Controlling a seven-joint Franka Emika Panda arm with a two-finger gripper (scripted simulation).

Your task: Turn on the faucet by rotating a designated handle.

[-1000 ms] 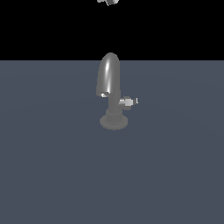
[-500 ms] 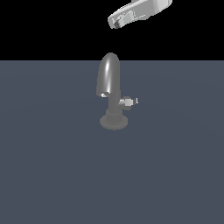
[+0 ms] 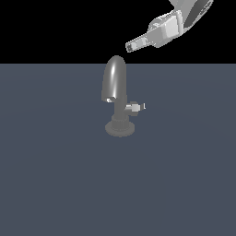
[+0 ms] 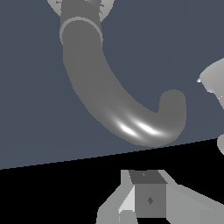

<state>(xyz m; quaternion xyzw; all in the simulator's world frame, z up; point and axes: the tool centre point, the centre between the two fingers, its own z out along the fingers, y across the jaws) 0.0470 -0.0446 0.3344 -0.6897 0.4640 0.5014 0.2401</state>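
We begin at the hand (image 3: 130, 46), which hangs in the air above the faucet (image 3: 116, 92) and a little toward the exterior view's right of its arch. It points down and toward the exterior view's left, with the white arm (image 3: 184, 20) running up and away behind it to the upper corner of the exterior view's right. Its two fingers look drawn close together at the tip, with no real gap that we can make out and nothing between them; the wrist view shows only the blocky grey finger bodies (image 4: 146, 199) side by side, which fits that reading. The hand touches nothing: it is clear of the spout and well apart from the handle (image 3: 133, 107).

Taking the faucet as our landmark, we see it standing upright on the dark blue-grey bench (image 3: 60, 184), its round ribbed base flat on the surface. From the base the stem rises into a thick glossy arch that curves over and down, its open mouth facing the bench on the side toward the exterior view's left. In the wrist view the same spout (image 4: 113, 109) fills much of the picture as a broad grey curve with two bright highlights near its bend.

The handle sticks out sideways from the faucet's stem, just above the base, toward the exterior view's right. It is a short light-grey stub, and a small thin lever (image 3: 144, 106) shows at its outer tip. It lies below the hand, lower than the top of the arch.
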